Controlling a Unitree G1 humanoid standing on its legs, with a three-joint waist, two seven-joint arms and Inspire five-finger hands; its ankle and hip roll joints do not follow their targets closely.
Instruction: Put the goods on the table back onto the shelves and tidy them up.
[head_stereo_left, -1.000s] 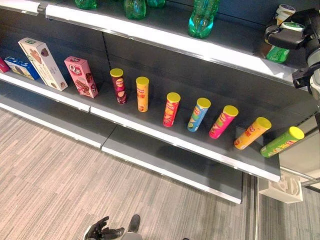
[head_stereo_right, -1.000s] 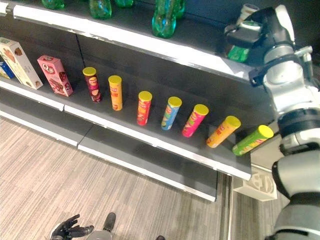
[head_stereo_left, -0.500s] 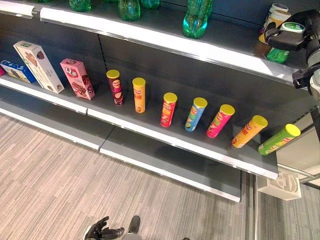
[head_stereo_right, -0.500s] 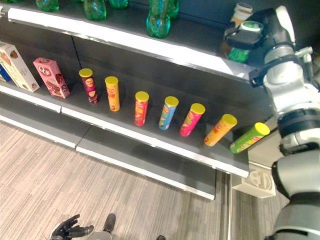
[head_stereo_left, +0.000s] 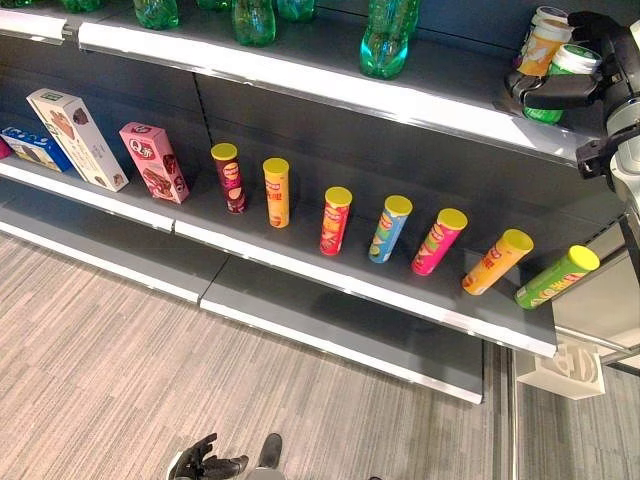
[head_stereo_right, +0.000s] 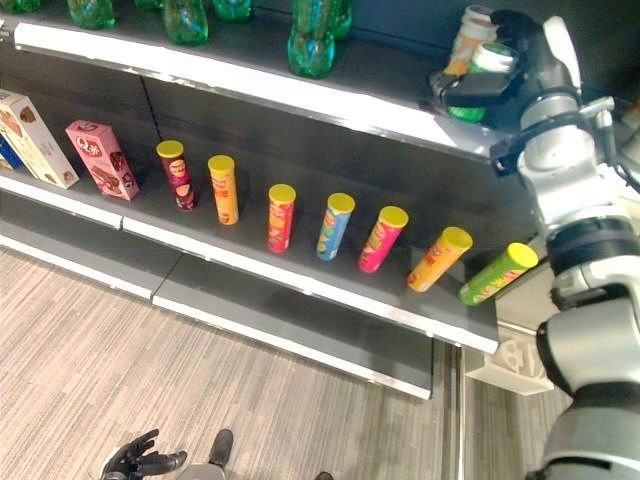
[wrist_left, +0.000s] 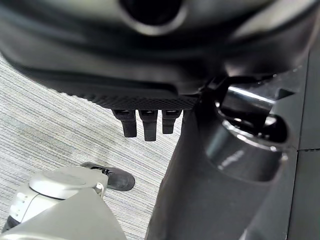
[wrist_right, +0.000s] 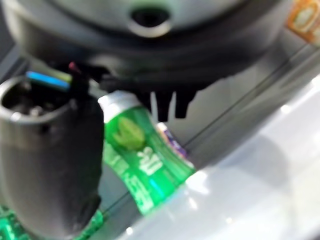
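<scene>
R hand (head_stereo_right: 520, 60) is up at the top shelf (head_stereo_left: 330, 85), fingers spread open round the green cup (head_stereo_left: 560, 75), upright, just beside the orange cup (head_stereo_left: 545, 45). L hand (head_stereo_right: 135, 462) hangs low, relaxed, far off.

- The left eye view and right eye view look down from the robot's head at the shelves (head_stereo_left: 330, 275) and the floor (head_stereo_left: 90, 370), from a little way off.
- Both share the row of tubes (head_stereo_left: 336, 219), which runs from 10 o'clock towards 4 o'clock.
- The left wrist view faces down at the floor, very near its own left hand (wrist_left: 145, 122).
- The right wrist view looks along the right hand (wrist_right: 45, 165), very close to a green cup (wrist_right: 142, 167) that both eye views show at 1 o'clock.
</scene>
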